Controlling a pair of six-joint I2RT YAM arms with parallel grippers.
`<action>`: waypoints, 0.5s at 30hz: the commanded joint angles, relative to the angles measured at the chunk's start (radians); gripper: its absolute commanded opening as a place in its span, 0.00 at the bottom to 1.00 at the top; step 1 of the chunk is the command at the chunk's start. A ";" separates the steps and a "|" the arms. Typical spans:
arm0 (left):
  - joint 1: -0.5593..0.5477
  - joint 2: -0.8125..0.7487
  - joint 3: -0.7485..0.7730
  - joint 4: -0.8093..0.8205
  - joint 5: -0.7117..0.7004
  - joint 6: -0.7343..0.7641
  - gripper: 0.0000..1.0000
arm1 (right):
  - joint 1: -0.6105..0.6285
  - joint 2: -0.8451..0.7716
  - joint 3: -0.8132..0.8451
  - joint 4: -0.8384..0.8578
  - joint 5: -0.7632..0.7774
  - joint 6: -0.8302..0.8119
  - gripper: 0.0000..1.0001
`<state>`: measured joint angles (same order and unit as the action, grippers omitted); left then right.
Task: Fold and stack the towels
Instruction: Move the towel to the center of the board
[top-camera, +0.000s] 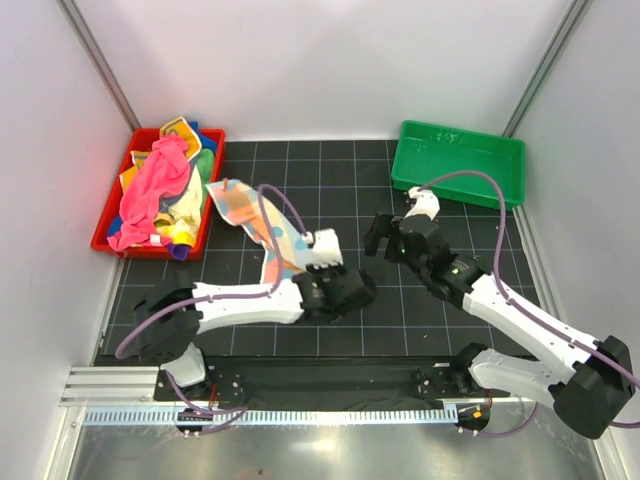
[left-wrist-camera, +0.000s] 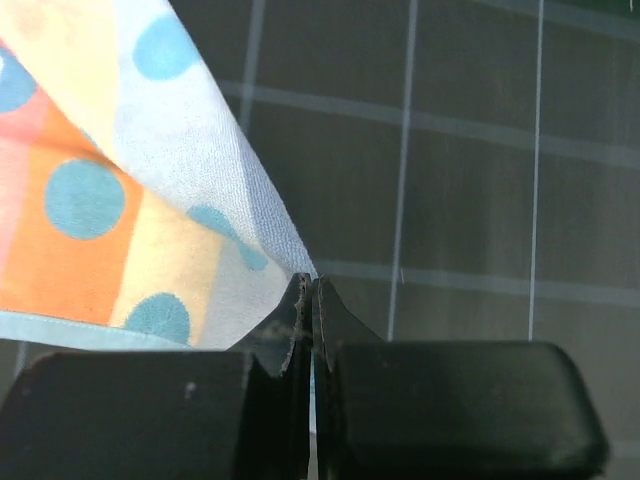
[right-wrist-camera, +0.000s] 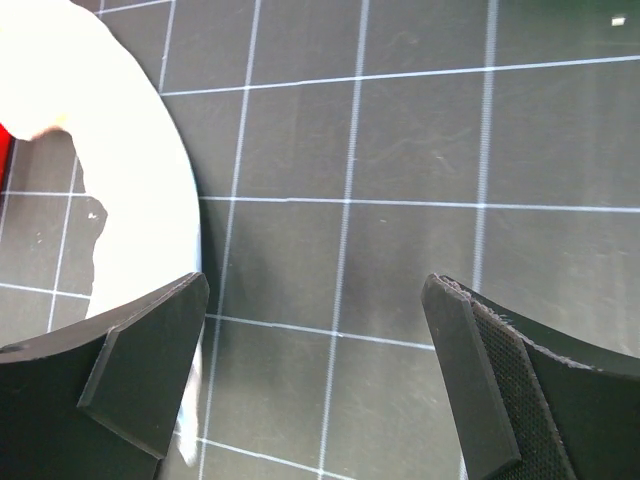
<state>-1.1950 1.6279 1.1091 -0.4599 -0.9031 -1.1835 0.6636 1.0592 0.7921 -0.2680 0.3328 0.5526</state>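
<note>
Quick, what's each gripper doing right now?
Left gripper: closed, pinching the pastel patchwork towel.
Right gripper: open, holding nothing, over the black grid mat.

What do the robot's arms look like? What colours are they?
The left arm and right arm are smooth white tubes with chunky black joints. A thin purple cable loops over each. The left gripper and right gripper are black two-finger claws; the right one's pad looks bumpy.
</note>
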 joint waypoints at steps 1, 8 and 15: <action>-0.125 0.036 0.069 -0.106 -0.079 -0.102 0.00 | -0.009 -0.047 0.013 -0.083 0.080 -0.003 1.00; -0.235 0.038 0.057 -0.089 0.110 -0.183 0.00 | -0.016 -0.068 0.024 -0.131 0.087 -0.022 1.00; -0.242 -0.006 0.011 -0.088 0.123 -0.168 0.07 | -0.016 -0.047 0.044 -0.132 0.005 -0.022 1.00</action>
<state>-1.4349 1.6806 1.1313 -0.5339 -0.7452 -1.3289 0.6506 1.0103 0.7925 -0.3985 0.3622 0.5438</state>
